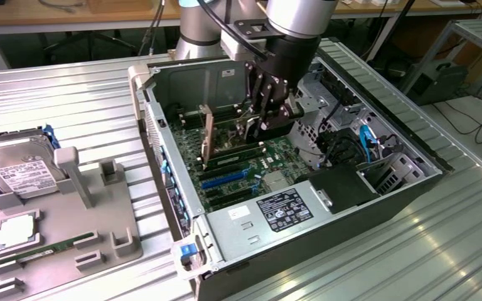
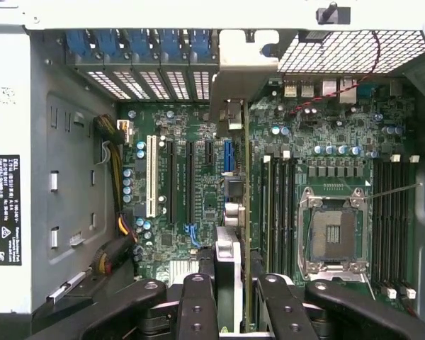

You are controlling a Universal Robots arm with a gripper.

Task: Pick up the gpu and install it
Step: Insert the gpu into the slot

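The gripper's dark fingers (image 2: 197, 306) sit closest to the wrist camera, one on each side of the gpu (image 2: 245, 212). The jaws are pressed onto the card's upper edge, pinching it between them. The gripper (image 2: 235, 287) hangs inside the open computer case (image 1: 408, 157), holding the card upright and edge-on over the motherboard (image 2: 326, 134). The card's pale end bracket (image 2: 244, 67) lies close to the rear slot openings (image 2: 149, 83), under their blue clips (image 2: 150, 44). The board itself runs just beside the memory slots (image 2: 278, 205), between them and the blue short slot (image 2: 227, 156). I cannot tell whether its connector edge has entered a slot.

The step in hand looks like seating the card. Doing it well probably means keeping the board vertical and parallel to its slot, with the bracket sliding flat against the rear wall. The push should go straight down with even force and no twist. A tilt could jam the connector or scrape the neighbouring memory slots.
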